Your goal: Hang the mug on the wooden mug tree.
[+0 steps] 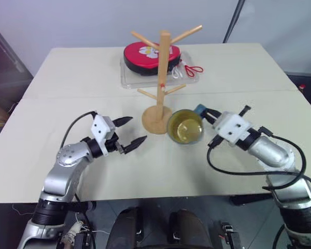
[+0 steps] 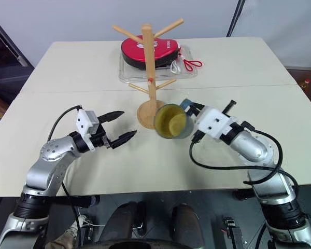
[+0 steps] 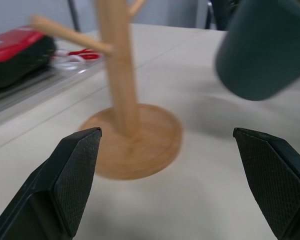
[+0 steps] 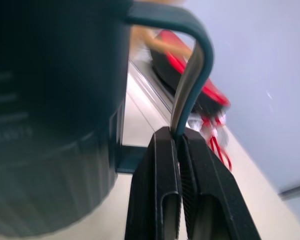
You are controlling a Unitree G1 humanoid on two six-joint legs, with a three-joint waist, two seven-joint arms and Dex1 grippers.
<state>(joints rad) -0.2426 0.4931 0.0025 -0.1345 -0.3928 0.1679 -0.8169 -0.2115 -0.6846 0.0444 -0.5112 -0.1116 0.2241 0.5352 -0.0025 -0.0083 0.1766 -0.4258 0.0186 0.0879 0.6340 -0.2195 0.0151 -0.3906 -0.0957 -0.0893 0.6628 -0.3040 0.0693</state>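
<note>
Mug tree: the wooden mug tree (image 1: 163,83) stands upright on its round disc base near the middle of the pale table (image 1: 67,166); slanted pegs branch out near its top and lower down its post; a small red mark shows on the post

Table: two pale boards meet along a seam that runs across behind the tree's base

Tray: a clear plastic tray (image 1: 128,80) lies behind the tree; the post crosses in front of it

Pouch: a red and black case (image 1: 145,56) rests in the tray, partly hidden by the post; red cord loops (image 1: 194,69) trail from its side

Mug: the mug (image 1: 186,127) hangs tilted well above the table, just beside the tree's base on the robot's right; its yellow inside faces the head camera; its lettering is too blurred to read in the right wrist view

Right gripper: the right gripper (image 4: 180,137) has its fingers pinched tight on the mug's loop handle (image 4: 192,70)

Left gripper: the left gripper (image 1: 129,132) hovers on the other side of the base with fingers spread wide and nothing between them; its tips (image 3: 80,165) frame the base in the left wrist view
</note>
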